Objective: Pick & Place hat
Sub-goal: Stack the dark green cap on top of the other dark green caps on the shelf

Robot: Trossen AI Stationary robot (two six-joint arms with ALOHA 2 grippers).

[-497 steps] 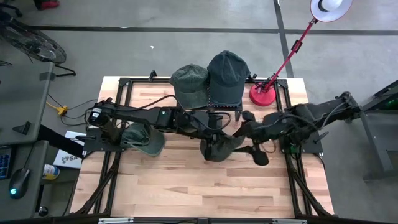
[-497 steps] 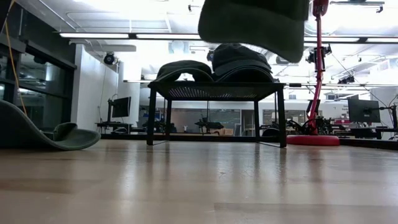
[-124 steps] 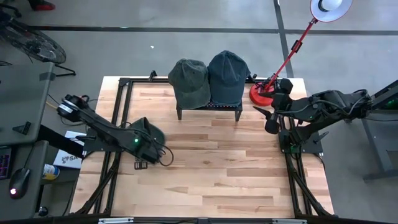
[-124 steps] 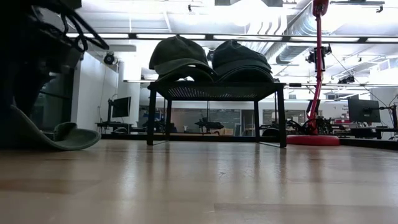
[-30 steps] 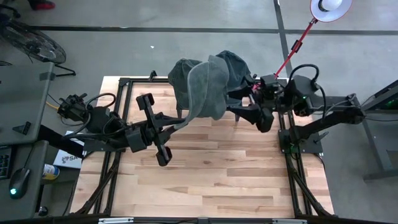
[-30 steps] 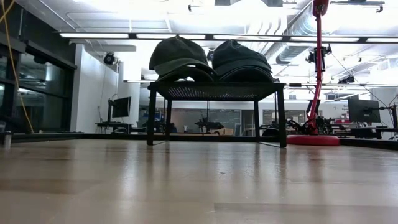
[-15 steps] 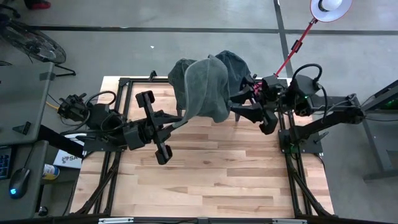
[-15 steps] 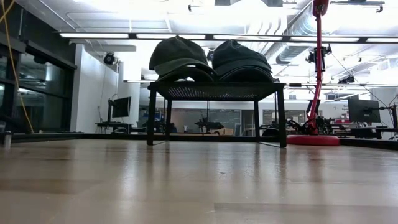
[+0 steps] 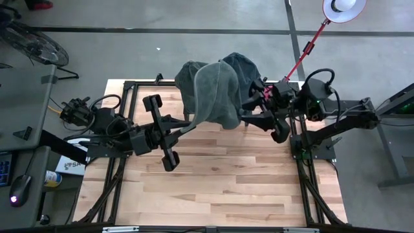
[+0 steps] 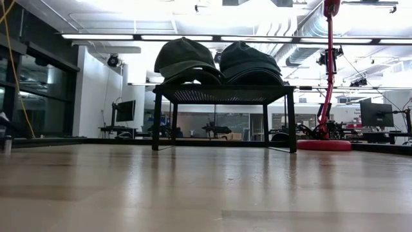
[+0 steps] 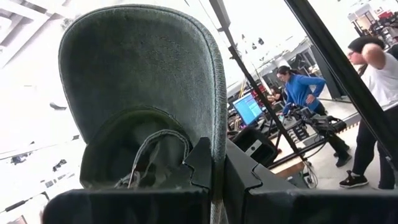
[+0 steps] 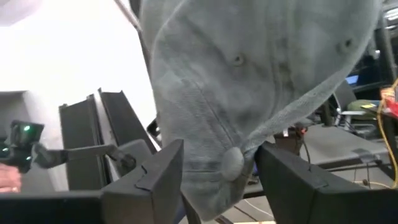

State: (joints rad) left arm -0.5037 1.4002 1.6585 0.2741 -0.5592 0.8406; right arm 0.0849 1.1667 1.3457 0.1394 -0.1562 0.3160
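Hat: a grey-green cap (image 9: 217,94) hangs in the air over the front edge of the rack (image 9: 217,111), held up by the left gripper (image 9: 189,123) at its brim; four other caps (image 10: 183,57) already sit in two stacks on the rack's top
Left gripper: clenched on the brim, the fabric pinched flat between its fingers (image 11: 205,168) in the left wrist view; the cap's open underside faces that camera
Right gripper: the right gripper (image 12: 217,163) has its jaws spread, one finger either side of the cap's crown, the top button lying between them; I cannot tell whether the pads touch the cloth
Step in hand: by my judgement a two-arm handover or steadying of the cap before it is set on the rack beside the others
How to do it well: close the right jaws on the crown near the button, not on loose cloth at the side; keep the left grip firm until the right one has bitten; lift clear of the two stacks of seated caps so neither is knocked off
Left arm pose: reaches from the table's left side, forearm raised, wrist tilted up toward the rack
Right arm pose: comes in from the right beside the red lamp base (image 9: 275,98), elbow bent, wrist level with the crown
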